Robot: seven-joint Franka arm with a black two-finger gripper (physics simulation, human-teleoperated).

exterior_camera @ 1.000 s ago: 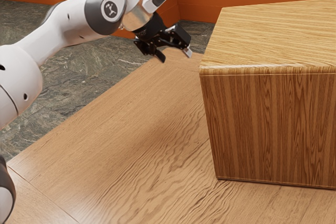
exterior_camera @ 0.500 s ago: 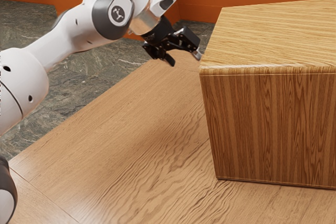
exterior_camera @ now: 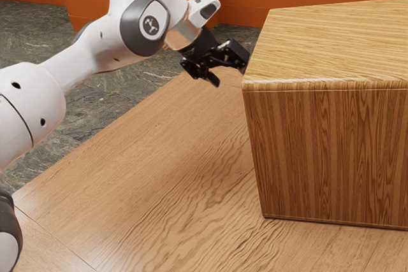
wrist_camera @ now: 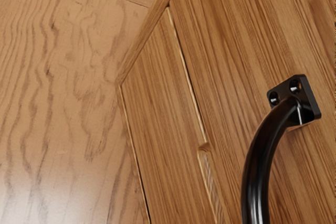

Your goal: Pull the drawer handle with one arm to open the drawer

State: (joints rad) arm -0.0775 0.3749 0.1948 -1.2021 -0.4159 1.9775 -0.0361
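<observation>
My pincer [exterior_camera: 237, 57] sits at the grainy wooden cabinet's [exterior_camera: 325, 151] corner; spread or pressed together, I cannot tell. A glossy black curved handle [wrist_camera: 261, 156] arcs from its square plate.

Soft, even light comes from above. The top of the cabinet [exterior_camera: 319, 36], beside the pincer [exterior_camera: 237, 60], shows pale and bright; its side face below is darker. A faint, soft-edged shadow crosses the table [exterior_camera: 127, 221] beneath the pincer. The black handle [wrist_camera: 257, 156] carries a bright sheen.
</observation>
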